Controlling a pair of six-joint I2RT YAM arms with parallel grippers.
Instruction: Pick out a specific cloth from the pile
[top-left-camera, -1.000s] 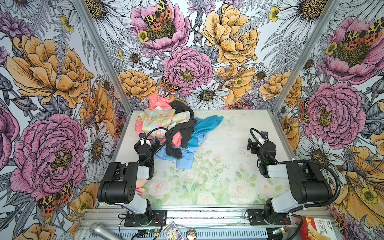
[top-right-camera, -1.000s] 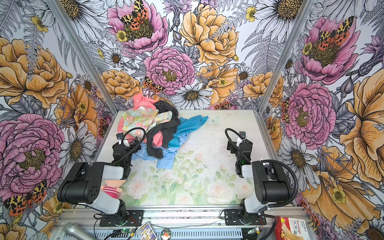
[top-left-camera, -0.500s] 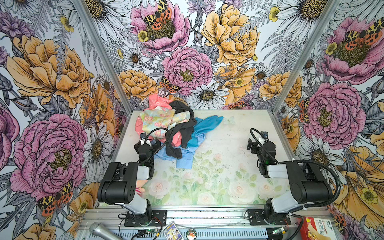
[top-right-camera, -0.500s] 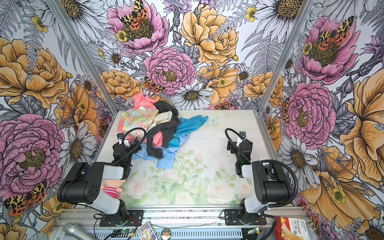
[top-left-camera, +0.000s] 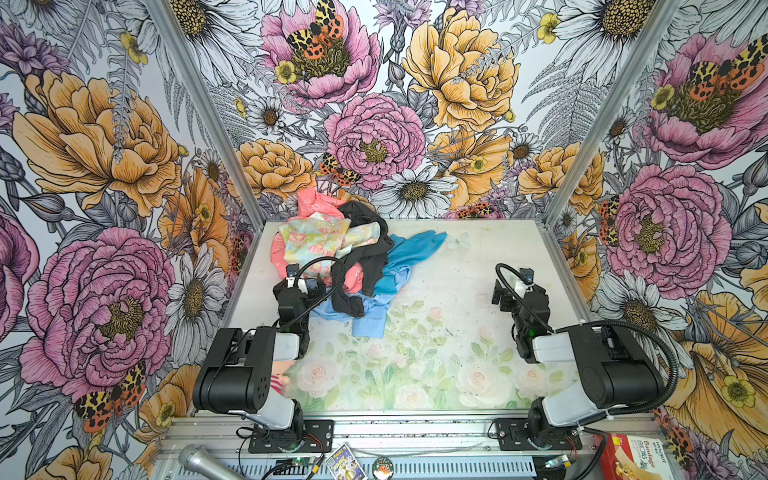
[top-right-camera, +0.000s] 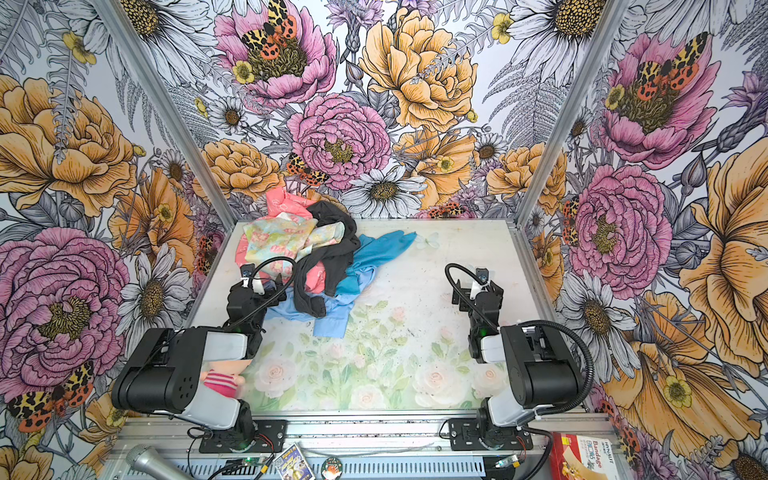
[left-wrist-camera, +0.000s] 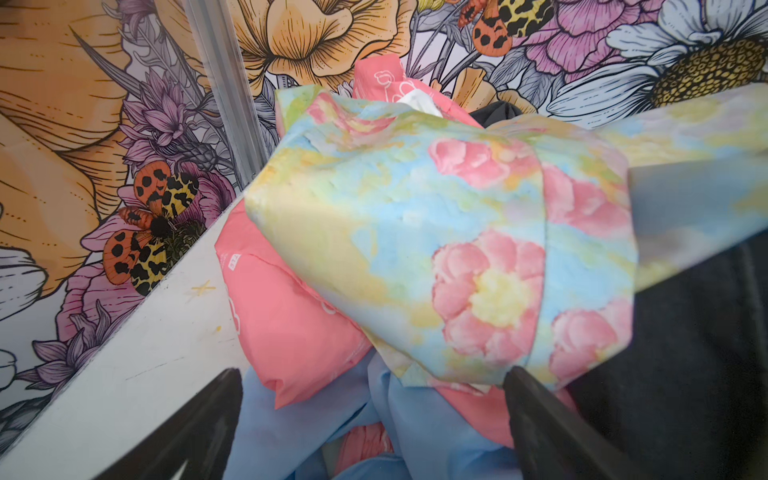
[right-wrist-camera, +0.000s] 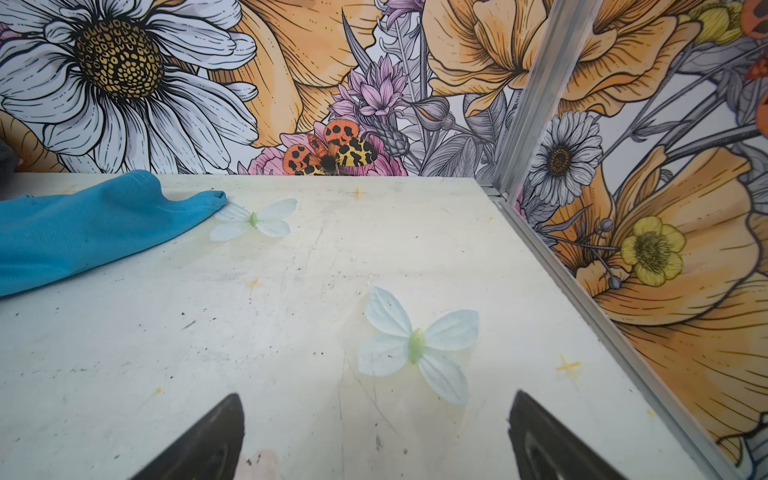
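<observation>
The pile (top-left-camera: 332, 249) lies at the back left of the table in both top views: coral pink, pastel floral (left-wrist-camera: 415, 249), a black garment (top-left-camera: 370, 257) and a teal-blue garment (top-left-camera: 415, 247). The cloth, a light sky-blue shirt (top-left-camera: 370, 322) (top-right-camera: 332, 322), sticks out from under the pile toward the front. My left gripper (top-left-camera: 309, 286) (left-wrist-camera: 372, 376) is open at the pile's near-left edge, its jaws wide above folds of the cloth (left-wrist-camera: 436, 436) and coral fabric (left-wrist-camera: 282, 316). My right gripper (top-left-camera: 503, 293) (right-wrist-camera: 374, 399) is open over bare table on the right, holding nothing.
Floral walls with metal corner posts (top-left-camera: 557, 208) close in the table (top-left-camera: 457, 282) on three sides. A pink striped object (top-right-camera: 220, 380) sits under the left arm. A microphone (top-left-camera: 199, 459) and a red box (top-left-camera: 636, 457) lie beyond the front rail. The teal sleeve (right-wrist-camera: 83, 237) reaches toward the middle.
</observation>
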